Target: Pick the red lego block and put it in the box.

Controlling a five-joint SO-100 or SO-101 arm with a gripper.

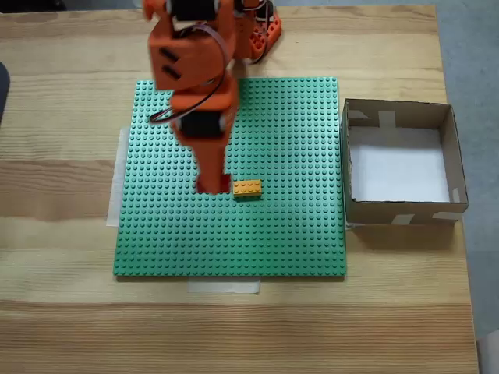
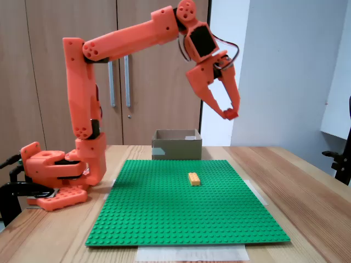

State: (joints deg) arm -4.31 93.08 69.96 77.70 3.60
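Wooden table (image 1: 62, 327) under everything, w/ green studded baseplate (image 1: 296, 234) taped on top. Orange arm (image 2: 82, 93) based at plate's left edge in the side fixed view, reaching up and over the plate. Cardboard box (image 1: 460, 179) w/ white bottom just beside plate's right edge in the top-down fixed view, nothing inside. Gripper (image 2: 230, 113) high above plate, pointing down, fingers (image 2: 211, 96) closed at the tips on a small red piece, prob. the red lego block (image 1: 209, 185), well clear of the box. Orange-yellow brick (image 1: 247, 188) lying on plate near centre.
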